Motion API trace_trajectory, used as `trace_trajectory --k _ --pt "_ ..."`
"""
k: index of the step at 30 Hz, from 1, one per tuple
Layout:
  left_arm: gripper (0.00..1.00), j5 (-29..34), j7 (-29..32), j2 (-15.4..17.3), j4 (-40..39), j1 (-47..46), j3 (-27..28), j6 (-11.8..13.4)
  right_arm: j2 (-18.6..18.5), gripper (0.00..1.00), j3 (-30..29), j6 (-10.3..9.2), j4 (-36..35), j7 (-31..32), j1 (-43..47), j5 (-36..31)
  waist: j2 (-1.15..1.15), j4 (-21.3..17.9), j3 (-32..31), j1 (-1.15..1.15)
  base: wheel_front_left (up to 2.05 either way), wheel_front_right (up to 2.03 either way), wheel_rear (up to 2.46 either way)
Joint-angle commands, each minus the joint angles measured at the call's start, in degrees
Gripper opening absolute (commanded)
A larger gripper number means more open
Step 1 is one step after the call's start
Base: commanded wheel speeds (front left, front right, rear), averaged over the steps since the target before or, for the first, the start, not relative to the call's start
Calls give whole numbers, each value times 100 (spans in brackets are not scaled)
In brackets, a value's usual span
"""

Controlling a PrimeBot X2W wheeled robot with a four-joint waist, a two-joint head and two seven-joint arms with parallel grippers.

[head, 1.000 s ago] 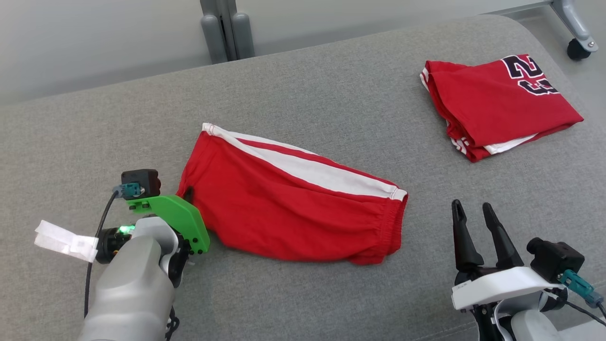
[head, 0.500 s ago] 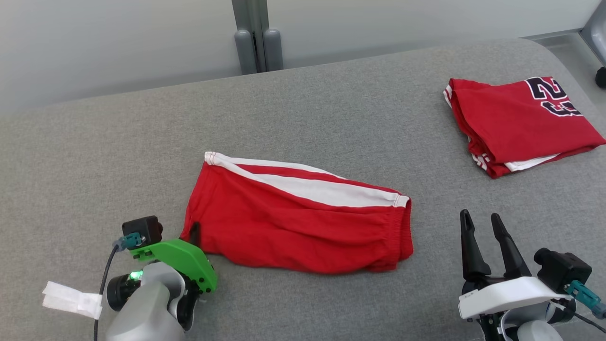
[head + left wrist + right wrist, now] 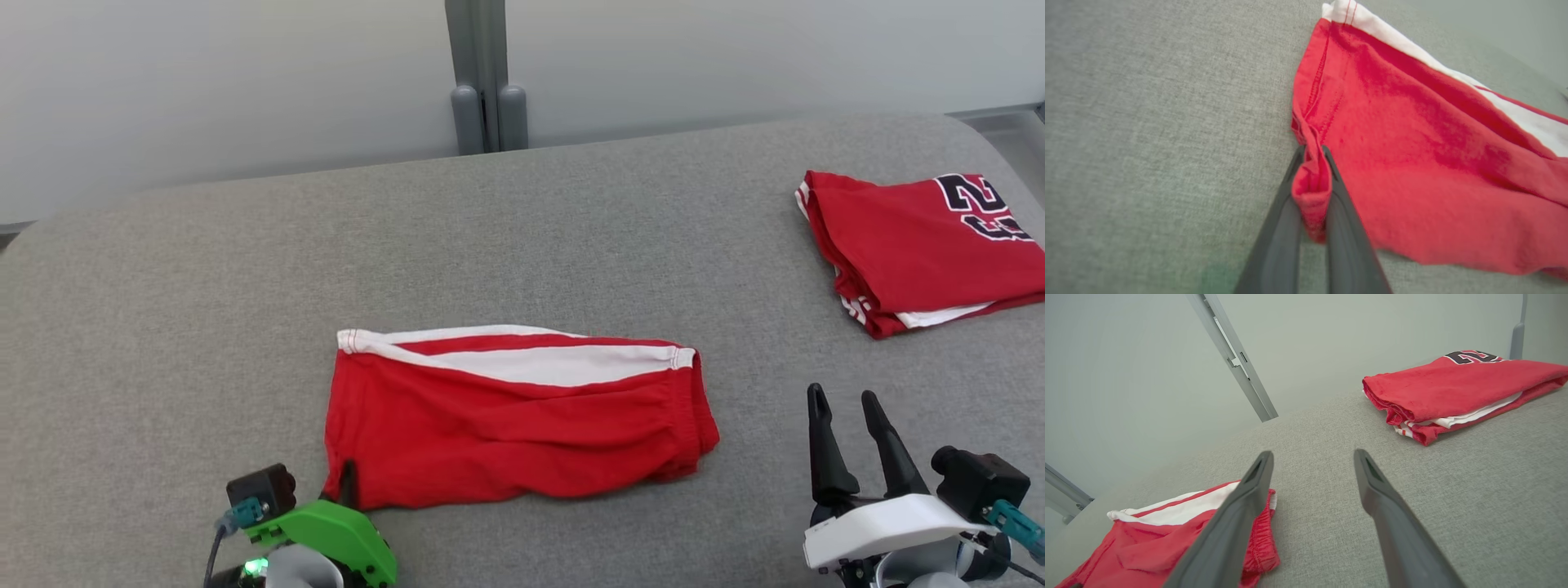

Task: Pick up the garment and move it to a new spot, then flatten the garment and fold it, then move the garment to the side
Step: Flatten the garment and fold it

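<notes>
Head view, 7 o'clock edge: left gripper (image 3: 349, 480) sits low in frame with a green bracket (image 3: 326, 531) behind it, dark fingers pointing to 12 and meeting the near-left corner of the red shorts (image 3: 506, 425). Left wrist view confirms the jaws are pressed together on a bunched fold of that hem corner, with red cloth squeezed between the two fingers and running out past the tips toward 12; nothing else in the grip. From that gripper the rest of the shorts spreads off to 1–3 o'clock, lying flat on the grey cushion (image 3: 522, 229). They look folded leg over leg, with the white side stripe along the far edge at 12, the gathered waistband at the 3 o'clock end and the leg hem at the 9 o'clock end. Soft creases run across the middle. The shorts lie about mid-cushion, a bit toward 6. Right gripper (image 3: 841, 395) is at 5 o'clock of frame, jaws spread wide, holding nothing, tips to 12; cannot tell if it touches the cushion. The waistband lies at its 9–10 o'clock, near but apart. Folded red jersey (image 3: 914, 245) with dark numerals is at its 1 o'clock, well apart from the shorts. Grey post (image 3: 487, 82) stands against the pale wall at 12.
</notes>
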Motion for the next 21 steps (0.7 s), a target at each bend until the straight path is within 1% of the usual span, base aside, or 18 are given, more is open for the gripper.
trace_trajectory --k 1,9,10,11,12,21 --pt "0 -39 44 21 -141 216 -21 76 -7 100 18 -9 -30 27 60 -39 0 153 -156 0 0 0 0" --pt "0 -98 206 14 -1086 792 -194 512 -7 100 96 -9 -57 147 106 -77 0 265 -269 0 0 0 0" --pt "29 -71 191 14 -1183 836 -213 555 -8 100 96 -9 -50 154 109 -80 0 272 -277 0 0 0 0" --pt "54 -46 193 14 -1294 898 -244 594 -8 100 91 -9 -40 168 112 -90 0 280 -290 0 0 0 0" --pt "100 -17 171 19 -1394 932 -262 618 -8 100 84 -9 -30 172 117 -101 0 288 -302 0 0 0 0" --pt "100 525 -108 361 -2650 1235 -218 898 -7 100 23 -9 42 429 37 -234 0 411 -478 0 0 0 0"
